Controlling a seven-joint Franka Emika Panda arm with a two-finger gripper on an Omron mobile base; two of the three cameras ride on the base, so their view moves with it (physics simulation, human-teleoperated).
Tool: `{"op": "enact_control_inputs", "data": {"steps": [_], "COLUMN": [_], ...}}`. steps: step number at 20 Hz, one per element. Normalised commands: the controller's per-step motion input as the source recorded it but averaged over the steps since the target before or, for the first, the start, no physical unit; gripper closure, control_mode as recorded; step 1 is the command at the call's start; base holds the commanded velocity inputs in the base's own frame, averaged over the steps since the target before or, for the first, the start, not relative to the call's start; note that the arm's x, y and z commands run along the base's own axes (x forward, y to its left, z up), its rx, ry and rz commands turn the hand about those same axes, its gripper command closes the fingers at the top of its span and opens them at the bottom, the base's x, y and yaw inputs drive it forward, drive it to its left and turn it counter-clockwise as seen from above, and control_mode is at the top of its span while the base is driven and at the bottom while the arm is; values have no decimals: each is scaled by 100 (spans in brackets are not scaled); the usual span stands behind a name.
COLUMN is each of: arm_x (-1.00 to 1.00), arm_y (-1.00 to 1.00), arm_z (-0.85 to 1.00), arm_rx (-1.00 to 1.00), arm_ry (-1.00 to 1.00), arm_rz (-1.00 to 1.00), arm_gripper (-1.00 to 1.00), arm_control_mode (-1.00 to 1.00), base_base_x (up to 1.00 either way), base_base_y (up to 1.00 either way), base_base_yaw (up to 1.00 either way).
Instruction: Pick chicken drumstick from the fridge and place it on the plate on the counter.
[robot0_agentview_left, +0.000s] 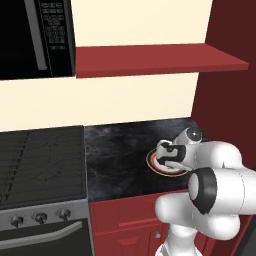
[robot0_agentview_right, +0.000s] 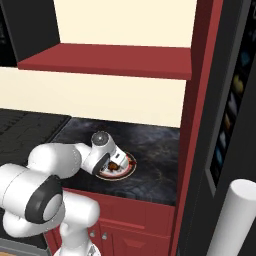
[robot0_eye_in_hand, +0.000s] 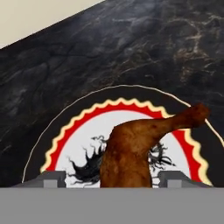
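Observation:
The chicken drumstick (robot0_eye_in_hand: 135, 144) lies on the plate (robot0_eye_in_hand: 87, 113), thick end toward the hand and thin end pointing away to the right. My gripper (robot0_eye_in_hand: 113, 177) hangs just above it, open, with a small gap between each fingertip (robot0_eye_in_hand: 54, 177) and the meat. From the left base view the gripper (robot0_agentview_left: 167, 157) hovers over the plate (robot0_agentview_left: 152, 164) on the counter (robot0_agentview_left: 120, 150). In the right base view the plate (robot0_agentview_right: 129, 169) sits under the hand (robot0_agentview_right: 116, 164). The fridge (robot0_agentview_right: 235, 100) stands at the right.
A black stovetop (robot0_agentview_left: 40, 160) lies left of the counter, with a black microwave (robot0_agentview_left: 35, 35) above it. A dark red shelf (robot0_agentview_left: 160, 59) hangs over the counter. The fridge's white handle (robot0_agentview_right: 235, 220) rises at lower right. Bare counter (robot0_agentview_right: 155, 150) surrounds the plate.

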Motion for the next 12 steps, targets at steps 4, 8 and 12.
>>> {"op": "enact_control_inputs", "data": {"steps": [4,8,12], "arm_x": [-19,-58,-99], "arm_y": [5,2,0], "arm_z": [29,50,85], "arm_rx": [-3,-4,-4], "arm_ry": [0,0,-10], "arm_rz": [0,1,3], "arm_gripper": [-100,-100,-100], "arm_control_mode": [-100,-100,-100], "base_base_x": [0,0,0], "base_base_y": [0,0,0], "base_base_yaw": [0,0,0]}}
